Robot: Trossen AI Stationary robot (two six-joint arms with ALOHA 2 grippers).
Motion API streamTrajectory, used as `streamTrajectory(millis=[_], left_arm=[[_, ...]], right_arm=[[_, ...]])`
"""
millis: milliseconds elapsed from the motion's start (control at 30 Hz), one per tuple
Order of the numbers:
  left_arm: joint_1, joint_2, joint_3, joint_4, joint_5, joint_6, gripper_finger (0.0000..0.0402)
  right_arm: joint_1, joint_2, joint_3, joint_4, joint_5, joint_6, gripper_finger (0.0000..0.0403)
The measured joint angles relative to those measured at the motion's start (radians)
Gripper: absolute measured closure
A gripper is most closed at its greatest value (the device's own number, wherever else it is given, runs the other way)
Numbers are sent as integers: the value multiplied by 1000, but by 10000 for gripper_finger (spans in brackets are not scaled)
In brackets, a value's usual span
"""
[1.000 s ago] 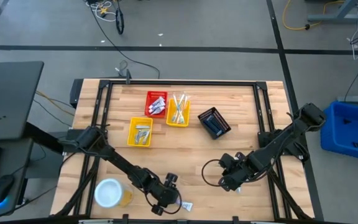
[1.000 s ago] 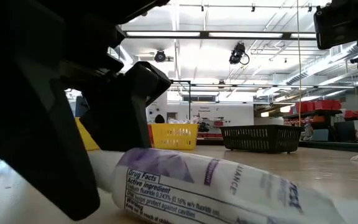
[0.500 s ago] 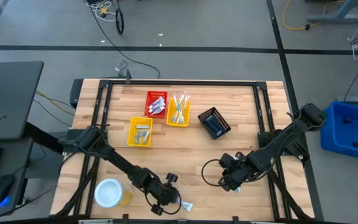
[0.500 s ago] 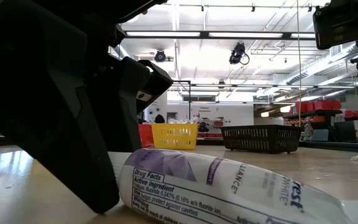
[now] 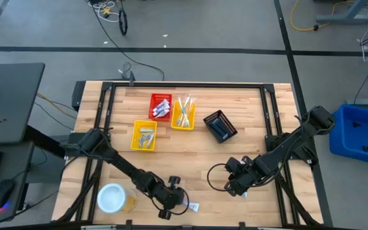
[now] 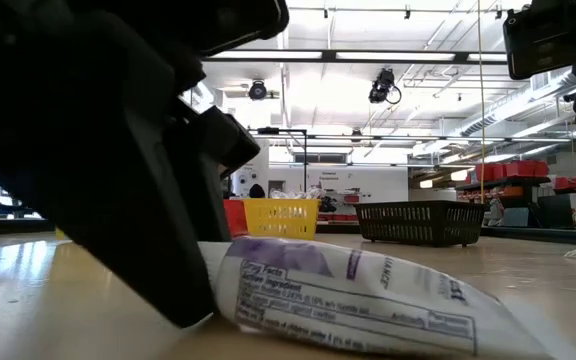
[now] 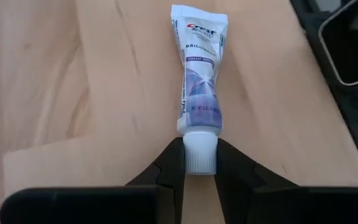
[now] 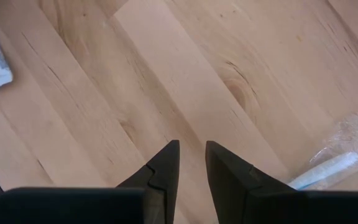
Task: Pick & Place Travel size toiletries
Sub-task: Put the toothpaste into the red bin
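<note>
Left tool point(image 7: 200, 163) pinching toothpaste tube point(image 7: 199, 74) cap, right tool point(image 8: 192, 163) narrow, wrapped toothbrush point(image 8: 328, 168) cut off

Left end effector point(image 7: 200, 163) clamped, right end effector point(image 8: 192, 163) parted.

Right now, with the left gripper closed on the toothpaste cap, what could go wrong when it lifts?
The left gripper pinches only the white cap of the toothpaste tube, so the tube may swing or slip out. The tube lies near the table's front edge; a drop could send it off the table.
</note>
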Motion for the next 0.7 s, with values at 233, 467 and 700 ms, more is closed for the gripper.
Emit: streamTrajectory(millis=[233, 467, 700], left_arm=[[33, -72, -1, -59, -42, 14, 322], [109, -229, -1, -252, -180, 35, 332], [271, -327, -1, -480, -342, 64, 323]], right_arm=[[0, 0, 0, 1, 0, 0, 317], [0, 0, 0, 8, 0, 0, 318], [0, 0, 0, 27, 0, 0, 319]])
